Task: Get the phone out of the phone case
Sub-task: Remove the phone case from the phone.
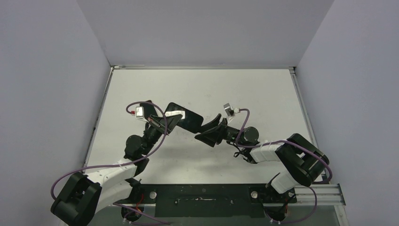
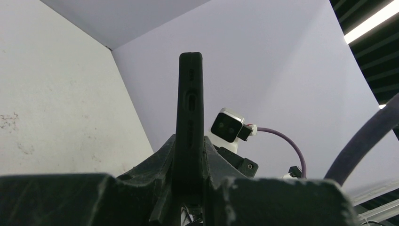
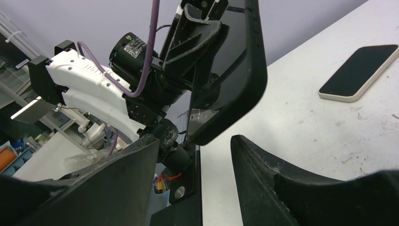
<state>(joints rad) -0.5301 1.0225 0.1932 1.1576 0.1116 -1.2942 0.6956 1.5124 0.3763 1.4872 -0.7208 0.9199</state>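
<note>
The black phone case point(image 2: 189, 108) stands edge-on between the fingers of my left gripper point(image 2: 189, 153), which is shut on its lower end. In the top view the left gripper point(image 1: 168, 123) holds the case point(image 1: 192, 120) above the middle of the table. The right wrist view shows the case point(image 3: 237, 70) raised and curved, just beyond my right gripper point(image 3: 194, 162). The right gripper is open and empty, and sits right of the case in the top view point(image 1: 210, 131). Another phone point(image 3: 360, 73), black screen with a cream rim, lies flat on the table, apart from the case.
The white table point(image 1: 244, 94) is bounded by grey walls at the back and sides. The black base plate point(image 1: 202, 197) runs along the near edge between the arms. Purple cables loop off both wrists.
</note>
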